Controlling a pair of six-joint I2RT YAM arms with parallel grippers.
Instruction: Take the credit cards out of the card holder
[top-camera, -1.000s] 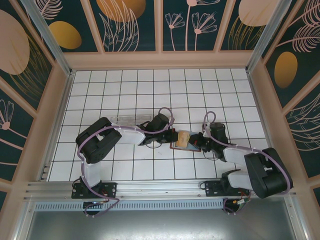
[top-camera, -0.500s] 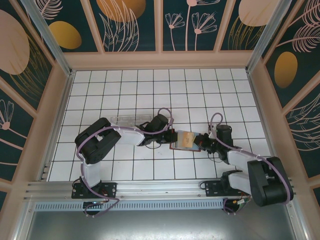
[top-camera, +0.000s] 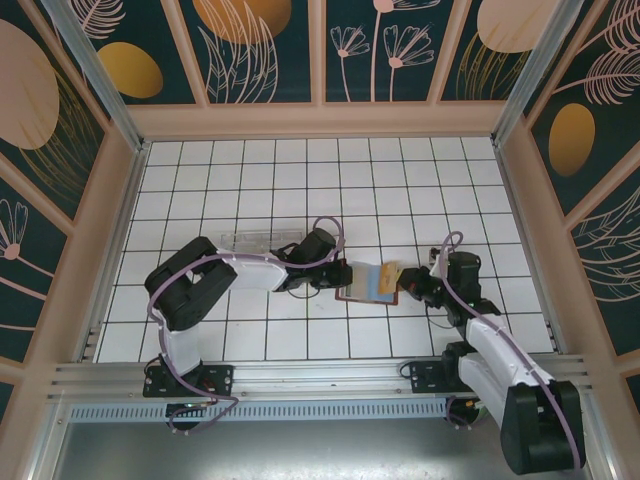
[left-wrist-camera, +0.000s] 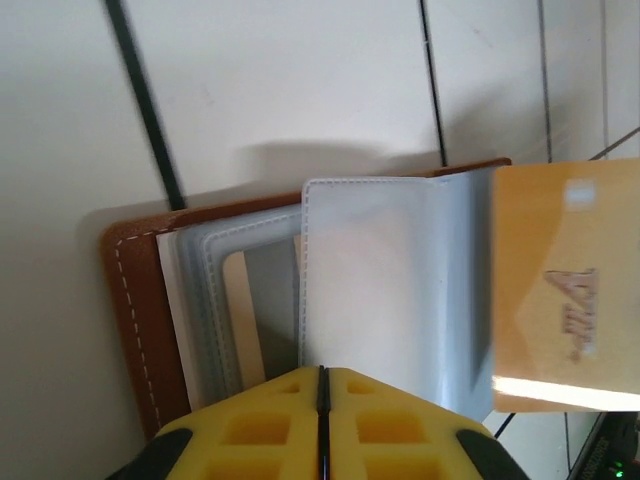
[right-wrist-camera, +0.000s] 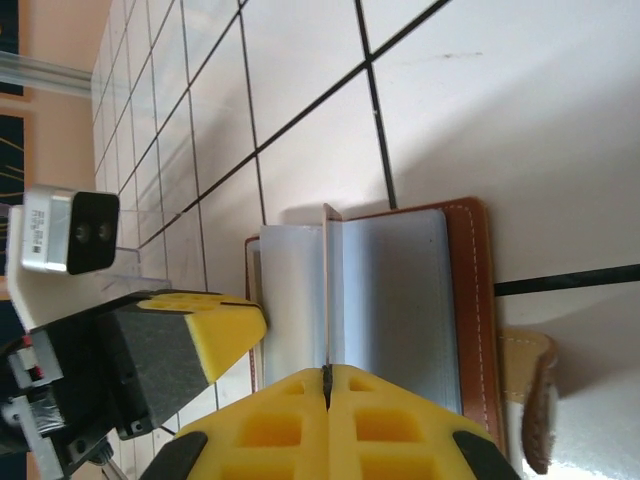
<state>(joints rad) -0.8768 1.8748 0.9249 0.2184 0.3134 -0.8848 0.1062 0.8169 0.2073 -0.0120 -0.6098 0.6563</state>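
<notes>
The card holder (top-camera: 358, 287) lies open on the tiled floor between both arms, brown outside (left-wrist-camera: 126, 300) and blue-grey inside (right-wrist-camera: 400, 290). My right gripper (right-wrist-camera: 327, 372) is shut on a gold credit card (left-wrist-camera: 565, 280), seen edge-on (right-wrist-camera: 327, 285) in the right wrist view. The card sticks out past the holder's right side (top-camera: 388, 272), with my right gripper (top-camera: 405, 283) just beyond it. My left gripper (left-wrist-camera: 322, 375) has its yellow fingers together, tips on the grey sleeves at the holder's left side (top-camera: 338, 275). Another tan card (left-wrist-camera: 243, 320) sits in a sleeve.
A clear plastic box (top-camera: 262, 238) lies behind the left arm. The holder's brown strap (right-wrist-camera: 530, 400) trails off its outer edge. Wooden walls (top-camera: 100, 230) ring the white tiled floor, with open tiles in front of and behind the holder.
My right gripper has pulled away to the right, drawing the gold card further out of the holder. The left gripper has stayed at the holder's left side.
</notes>
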